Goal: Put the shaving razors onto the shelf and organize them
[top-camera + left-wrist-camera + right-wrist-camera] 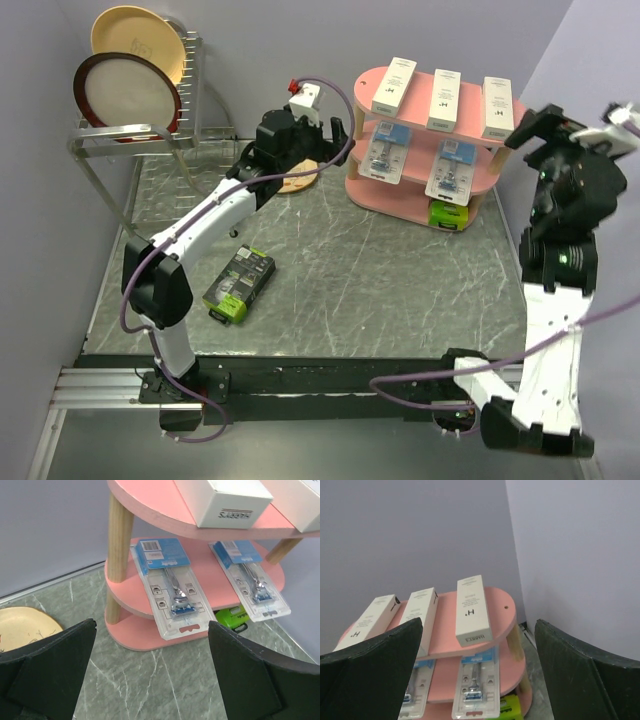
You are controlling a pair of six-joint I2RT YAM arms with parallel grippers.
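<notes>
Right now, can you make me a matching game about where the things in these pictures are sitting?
Things:
1 white boxes
2 blue razor cards
3 black-and-green box by the left arm
4 plates

Places:
A wire rack
B table
C shelf's top board
D shelf's middle board

Pairs: 1-C, 2-D, 3-B, 4-A

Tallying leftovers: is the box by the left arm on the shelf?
Off: the box lies flat on the table, apart from the shelf.
</notes>
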